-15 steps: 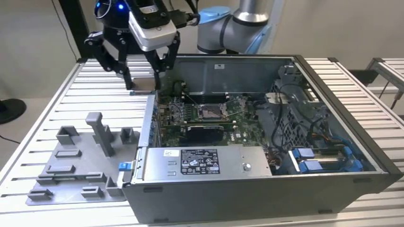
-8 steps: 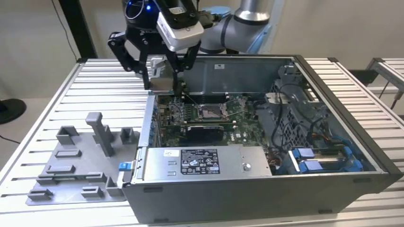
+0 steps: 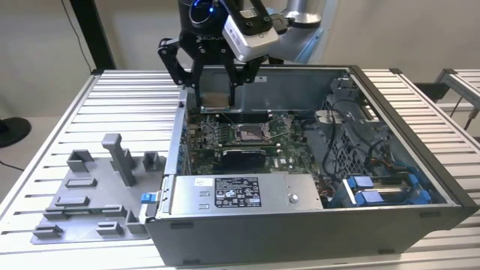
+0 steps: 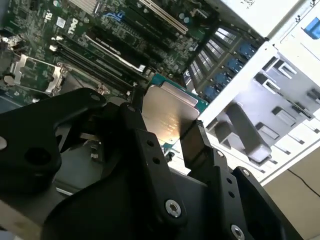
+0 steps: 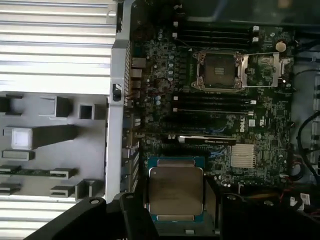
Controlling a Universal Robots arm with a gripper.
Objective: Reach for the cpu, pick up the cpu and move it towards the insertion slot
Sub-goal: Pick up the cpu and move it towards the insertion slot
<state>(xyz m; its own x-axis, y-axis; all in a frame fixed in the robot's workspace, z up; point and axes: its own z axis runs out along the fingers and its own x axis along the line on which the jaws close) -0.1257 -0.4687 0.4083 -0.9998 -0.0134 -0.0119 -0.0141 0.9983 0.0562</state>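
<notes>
your gripper [image 3: 215,95] has the cpu [image 5: 175,192] clamped between its fingers and lifted over the open case's rear edge (pickup looks done), leaving the insertion slot [image 5: 219,70] on the board unfilled.

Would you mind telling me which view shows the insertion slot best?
The first wrist view: the slot faces the camera, unobstructed. The exterior view shows it smaller, at an angle; the second wrist view catches it obliquely at the edge.
</notes>
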